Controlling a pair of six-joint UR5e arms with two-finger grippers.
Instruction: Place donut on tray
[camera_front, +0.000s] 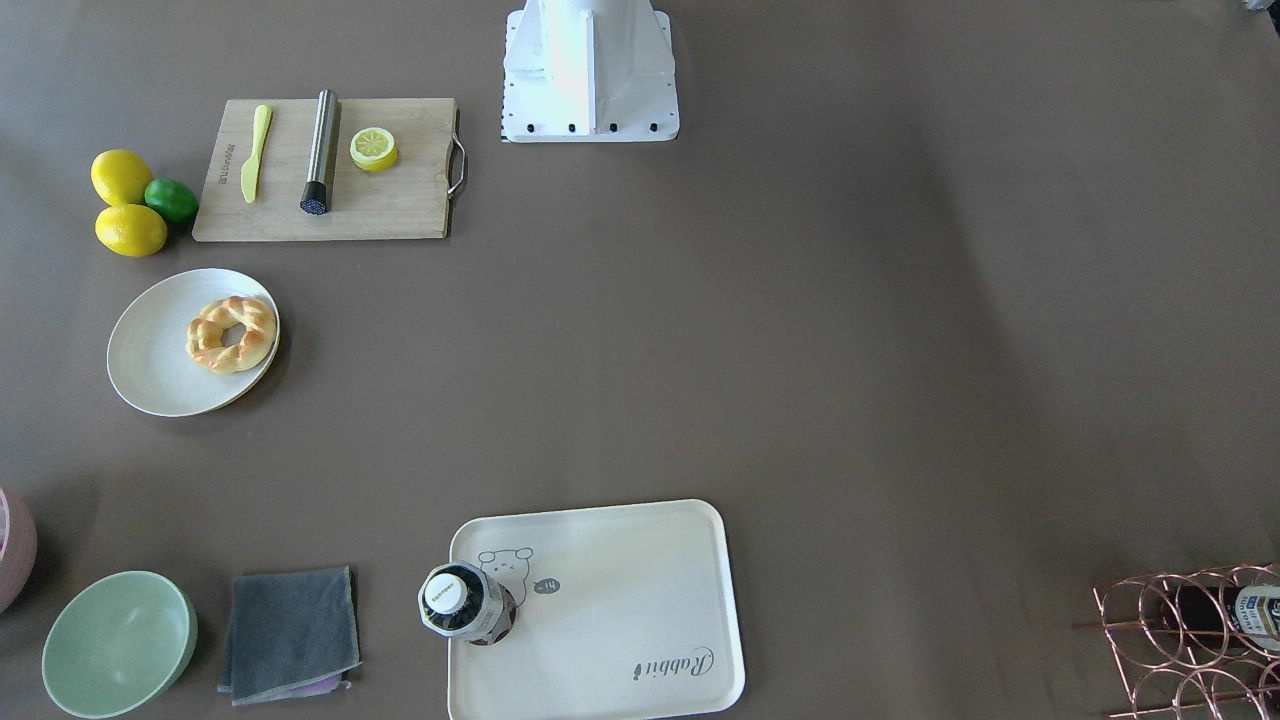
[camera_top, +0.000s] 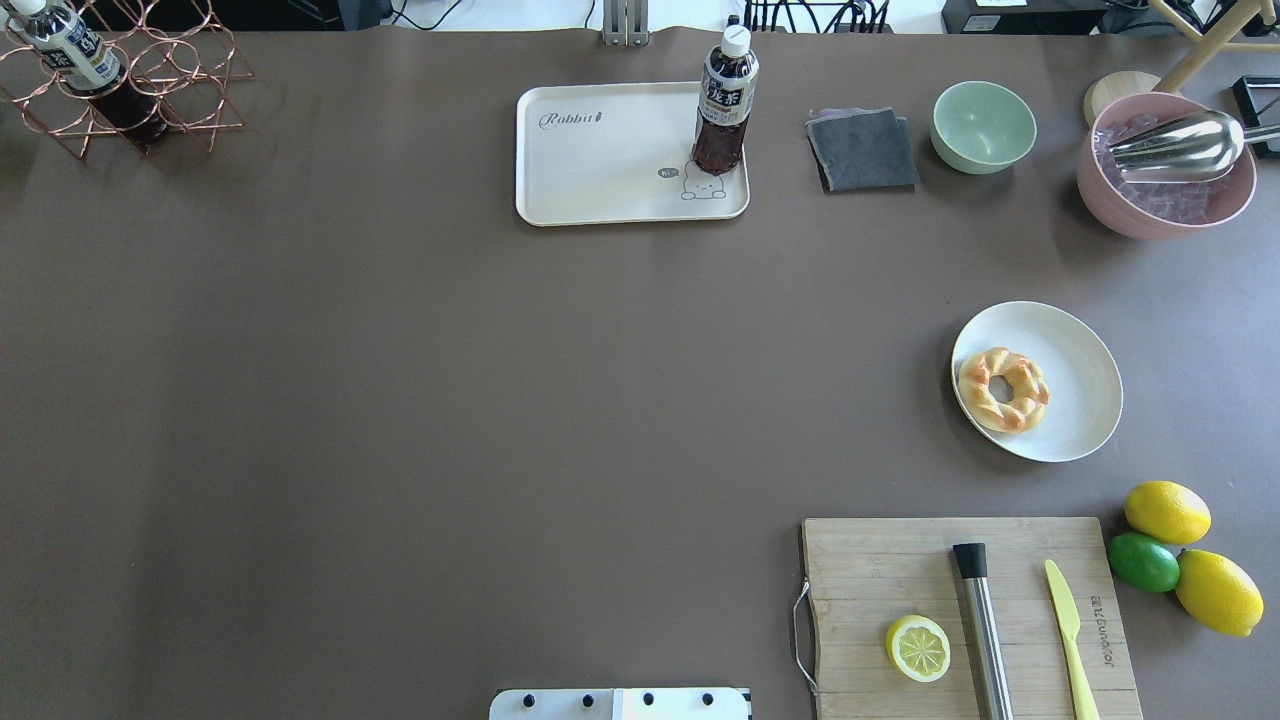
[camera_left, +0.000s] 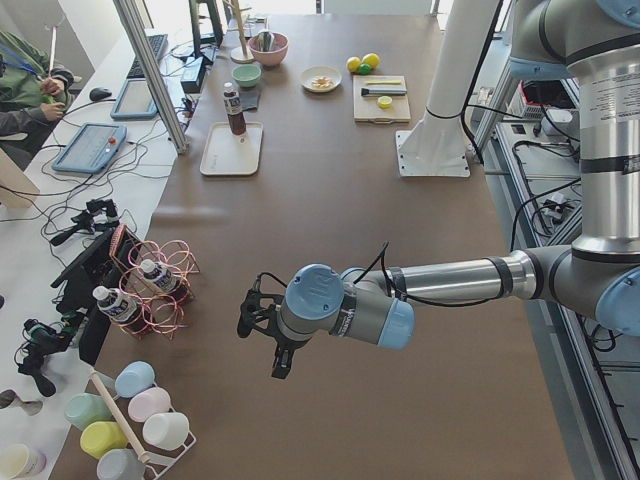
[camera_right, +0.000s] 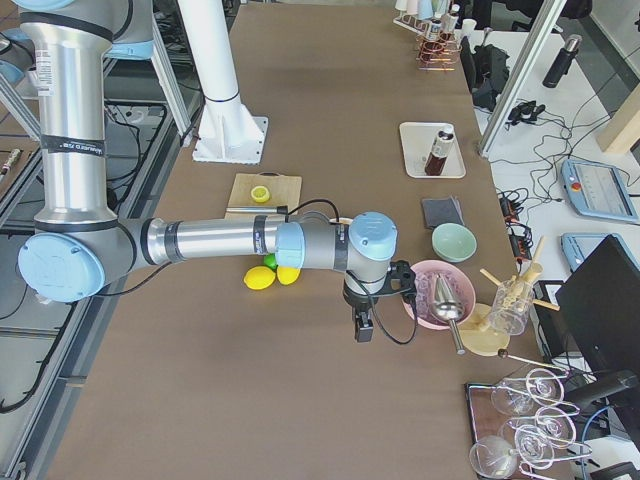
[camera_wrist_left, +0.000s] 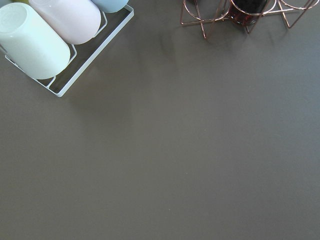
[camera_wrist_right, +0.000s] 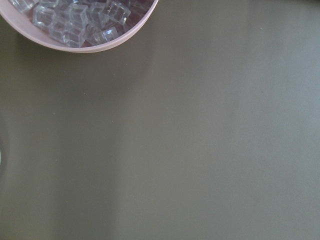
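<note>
The donut (camera_front: 231, 334), a golden-brown braided ring, lies on a round white plate (camera_front: 150, 370) and also shows in the overhead view (camera_top: 1003, 389). The cream-white tray (camera_front: 620, 620) with the bear drawing and "Rabbit" script lies far from it at the table's far edge (camera_top: 600, 170). A dark drink bottle (camera_top: 722, 105) stands upright on one corner of the tray. My left gripper (camera_left: 265, 335) hangs over bare table near the wire rack; it is open. My right gripper (camera_right: 365, 325) hangs beside the pink bowl; it is open too.
A wooden cutting board (camera_top: 970, 615) holds a lemon slice (camera_top: 918, 648), a metal rod and a yellow knife. Two lemons and a lime (camera_top: 1143, 561) lie beside it. A green bowl (camera_top: 983, 126), grey cloth (camera_top: 862, 150), pink ice bowl (camera_top: 1165, 165) and copper bottle rack (camera_top: 120, 90) line the far edge.
</note>
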